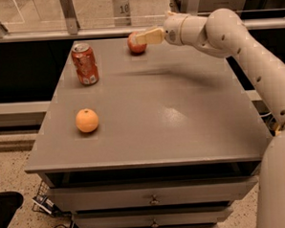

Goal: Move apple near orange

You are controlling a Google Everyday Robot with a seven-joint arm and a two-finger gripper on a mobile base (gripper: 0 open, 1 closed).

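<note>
The red apple point(134, 47) sits at the far edge of the grey table point(181, 123), near the middle of that edge. The orange point(87, 120) lies on the left part of the table, well in front of the apple and apart from it. My gripper point(143, 38) reaches in from the right on the white arm point(215, 30). Its pale tip is at the apple's upper right side and overlaps it in view. I cannot tell whether it touches the apple.
A red soda can point(85, 64) stands upright at the far left of the table, between the apple and the orange. Drawers point(152, 200) are below the table top. A railing and glass panels run behind the table.
</note>
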